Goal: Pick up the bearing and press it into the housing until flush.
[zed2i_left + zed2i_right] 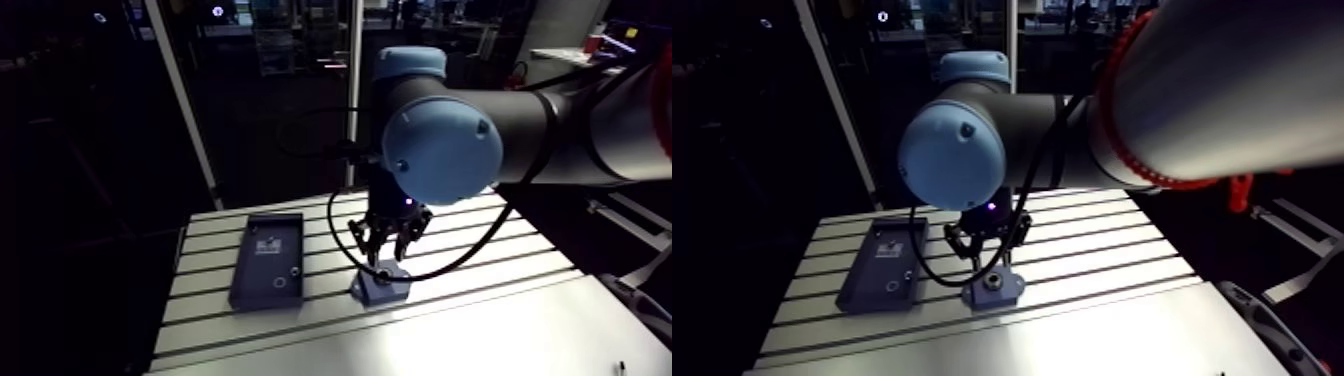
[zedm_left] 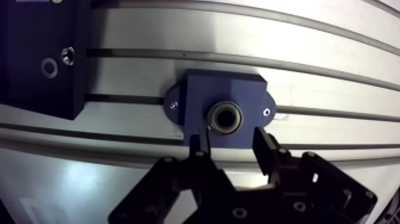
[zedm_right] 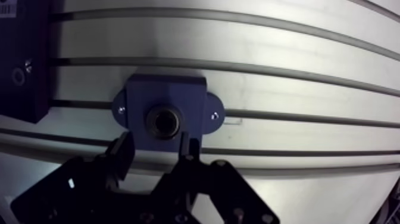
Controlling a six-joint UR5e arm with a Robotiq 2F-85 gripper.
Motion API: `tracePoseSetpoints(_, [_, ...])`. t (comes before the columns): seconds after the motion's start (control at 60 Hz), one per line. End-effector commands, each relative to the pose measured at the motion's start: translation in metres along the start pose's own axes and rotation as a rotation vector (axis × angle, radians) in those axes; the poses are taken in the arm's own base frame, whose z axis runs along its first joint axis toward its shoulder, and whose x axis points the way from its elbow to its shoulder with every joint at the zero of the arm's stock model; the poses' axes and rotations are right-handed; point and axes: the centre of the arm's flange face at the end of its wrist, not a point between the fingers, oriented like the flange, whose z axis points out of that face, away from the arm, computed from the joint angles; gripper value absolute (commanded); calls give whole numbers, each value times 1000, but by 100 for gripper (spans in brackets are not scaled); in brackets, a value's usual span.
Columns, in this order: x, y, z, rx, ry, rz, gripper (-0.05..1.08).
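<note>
The dark blue housing (image 2: 223,95) is a block with two screwed ears, standing on the slotted table. The metal bearing (image 2: 227,117) sits inside its round bore, and its rim stands a little above the block's face. My gripper (image 2: 231,146) hovers just above the housing's near edge. It is open, and its two fingertips (image 2: 199,146) are apart with nothing between them. In the arm view the gripper (image 1: 392,245) hangs straight over the housing (image 1: 381,287).
A dark rectangular tray (image 1: 267,260) lies beside the housing, a slot or two away. It holds a small ring (image 2: 50,67) and a hole (image 2: 68,55). A smooth pale plate (image 1: 480,340) borders the slotted table (image 2: 321,65) at the front.
</note>
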Motion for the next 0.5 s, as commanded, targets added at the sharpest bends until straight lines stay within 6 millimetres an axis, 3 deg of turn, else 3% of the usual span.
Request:
tracePoseSetpoints(0.017, [1,0,3,13,4,3,89])
tracePoseSetpoints(0.5, [3,0,11,12,7,-2,90])
